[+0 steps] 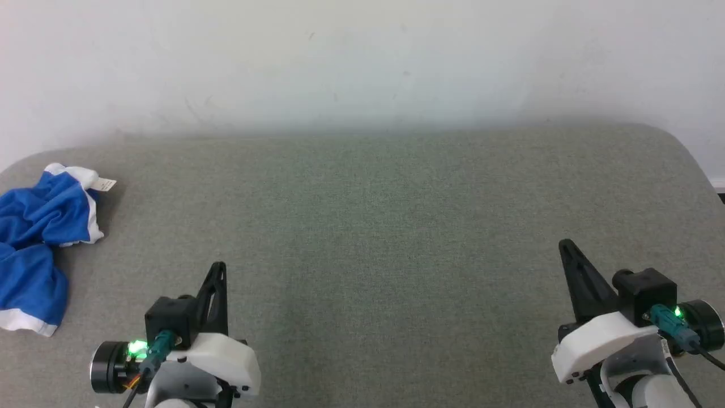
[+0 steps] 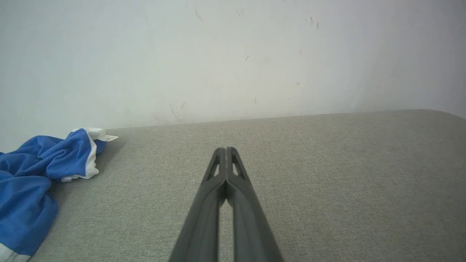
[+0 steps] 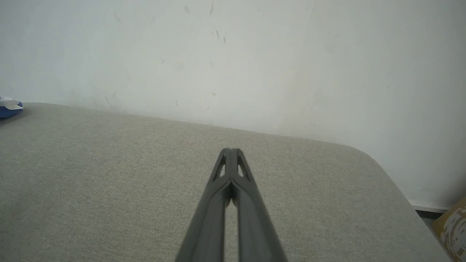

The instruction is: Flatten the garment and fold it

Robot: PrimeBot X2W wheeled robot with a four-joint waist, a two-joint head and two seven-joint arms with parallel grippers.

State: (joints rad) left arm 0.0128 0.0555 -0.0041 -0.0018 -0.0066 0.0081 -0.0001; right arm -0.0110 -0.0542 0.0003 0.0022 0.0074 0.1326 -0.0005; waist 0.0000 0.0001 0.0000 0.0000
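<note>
Blue crumpled garment, with white trim and a small label showing, lies bunched at the far-left corner of the grey fabric counter, well apart from both arms. The left jaws and the right jaws are pressed shut and hold nothing. Risk: a 1-sided pull could drag the heap off the left edge, or a pinch could catch 2 layers and leave it twisted.

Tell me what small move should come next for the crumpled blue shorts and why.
Probably open the left gripper and reach toward the royal-blue fabric shorts: they lie bunched at the left edge of the grey padded surface, nearest that arm, and its jaws are shut.
</note>
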